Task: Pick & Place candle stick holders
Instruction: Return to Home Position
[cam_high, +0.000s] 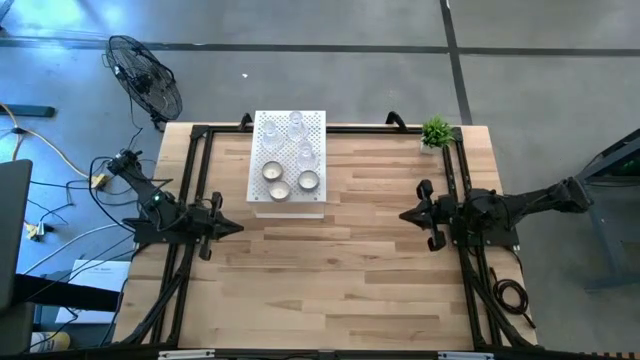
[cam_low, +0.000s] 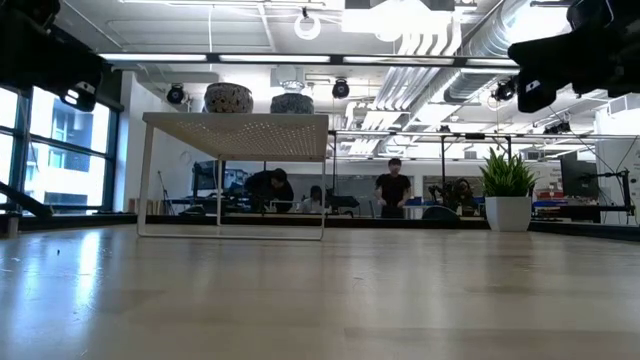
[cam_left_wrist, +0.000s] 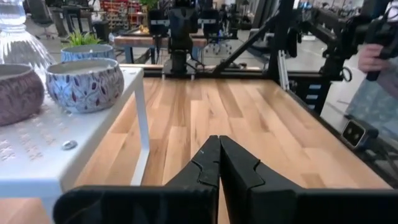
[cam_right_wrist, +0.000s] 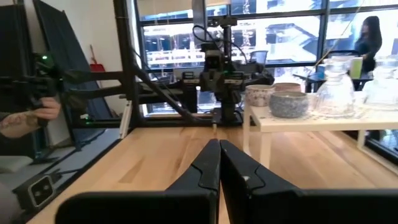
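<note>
Several candle stick holders stand on top of the white perforated box (cam_high: 288, 205) at the table's far middle. Clear glass ones (cam_high: 296, 126) are toward the far side, and round silvery cups with white centres (cam_high: 279, 188) are nearer. In the left wrist view a round patterned cup (cam_left_wrist: 85, 84) stands near the box's edge. The right wrist view shows a round cup (cam_right_wrist: 288, 104) and a glass holder (cam_right_wrist: 336, 87) on the box. My left gripper (cam_high: 240, 226) hangs shut over the table's left part, pointing right. My right gripper (cam_high: 402, 214) hangs shut over the right part, pointing left. Both hold nothing.
A small green potted plant (cam_high: 436, 132) stands at the far right corner. Black frame rails (cam_high: 196, 180) run along the table's left, right and far edges. A fan (cam_high: 145, 78) stands beyond the far left corner. A person's hand (cam_left_wrist: 372, 57) shows beside the table.
</note>
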